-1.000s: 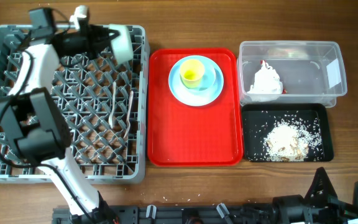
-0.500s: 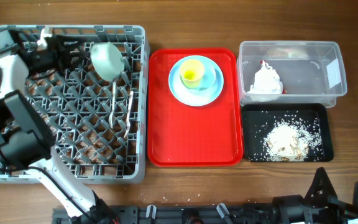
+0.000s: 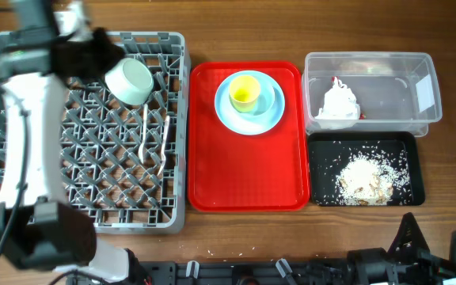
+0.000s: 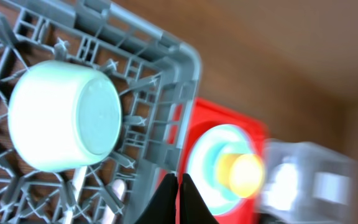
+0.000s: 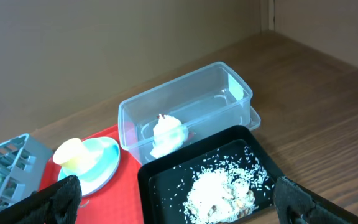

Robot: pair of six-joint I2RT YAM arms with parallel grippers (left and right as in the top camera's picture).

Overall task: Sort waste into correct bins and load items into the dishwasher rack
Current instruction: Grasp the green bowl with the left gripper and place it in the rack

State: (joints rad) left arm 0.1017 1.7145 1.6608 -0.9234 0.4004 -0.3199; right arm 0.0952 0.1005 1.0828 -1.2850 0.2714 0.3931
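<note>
Robot test bench, wooden table (image 3: 315, 28), plain brown backdrop (image 5: 73, 50), black arm mount (image 3: 252, 273)

A brown wooden table (image 3: 291, 24) is seen, and four things are set directly on it. At the left a grey dishwasher rack (image 3: 179, 158) is placed, with a flat red tray (image 3: 244, 174) laid just beside it. At the right a clear tub (image 3: 394, 87) is set (towards the far edge), and a shallow black tray (image 3: 323, 170) is laid close against its near side.

The left arm (image 3: 34, 134) has white links, bulky black joints and a thin dark cable. The left gripper (image 4: 176, 196) and right gripper (image 5: 176, 193) have black fingers.
</note>
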